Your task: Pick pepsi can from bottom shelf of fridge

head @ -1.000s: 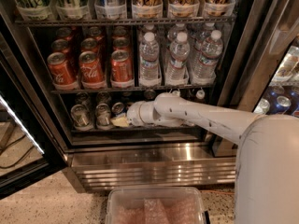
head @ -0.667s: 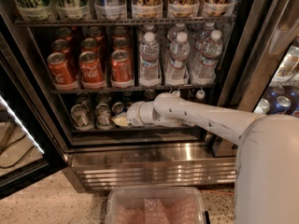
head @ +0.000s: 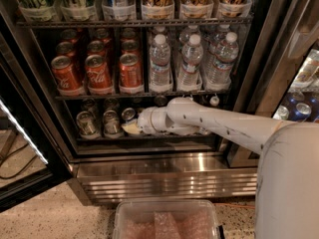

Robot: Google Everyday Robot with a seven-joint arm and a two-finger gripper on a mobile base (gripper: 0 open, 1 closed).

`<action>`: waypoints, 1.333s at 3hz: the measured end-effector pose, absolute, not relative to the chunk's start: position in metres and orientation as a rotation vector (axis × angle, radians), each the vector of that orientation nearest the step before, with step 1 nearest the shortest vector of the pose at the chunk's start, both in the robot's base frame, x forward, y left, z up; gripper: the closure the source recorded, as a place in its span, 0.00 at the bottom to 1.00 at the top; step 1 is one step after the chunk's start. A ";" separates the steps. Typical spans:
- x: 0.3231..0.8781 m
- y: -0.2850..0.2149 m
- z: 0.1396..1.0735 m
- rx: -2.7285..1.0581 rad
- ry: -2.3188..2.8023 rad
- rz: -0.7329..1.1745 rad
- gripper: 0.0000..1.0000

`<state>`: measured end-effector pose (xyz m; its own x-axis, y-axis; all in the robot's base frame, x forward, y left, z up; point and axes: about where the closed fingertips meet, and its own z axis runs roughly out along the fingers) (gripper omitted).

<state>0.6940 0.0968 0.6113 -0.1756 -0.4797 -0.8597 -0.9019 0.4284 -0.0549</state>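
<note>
A Google Everyday Robot is reaching into the open fridge (head: pixel 169 180), its white arm (head: pixel 224 126) stretching in from four o'clock across the bottom shelf (head: pixel 99 139). At the shelf's left end, silver-grey cans (head: pixel 99 123) are standing in lanes, with red Coca-Cola cans (head: pixel 94 71) sitting on the rack at their twelve o'clock. The gripper (head: pixel 130 129) is hovering just beside the rightmost silver-grey can, at its six o'clock, low over the front rail; whether it is open or closed cannot be told. Water bottles (head: pixel 192 61) are lining the rack at the gripper's one o'clock. The pepsi can cannot be picked out, the arm covering the shelf's middle and right. A clear plastic bin (head: pixel 167 218) is sitting at six o'clock, below the fridge.
</note>
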 end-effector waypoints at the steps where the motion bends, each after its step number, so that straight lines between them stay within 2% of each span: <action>1: 0.692 0.092 0.615 -1.183 1.808 0.601 1.00; 4: 0.686 0.070 0.656 -1.146 1.741 0.600 1.00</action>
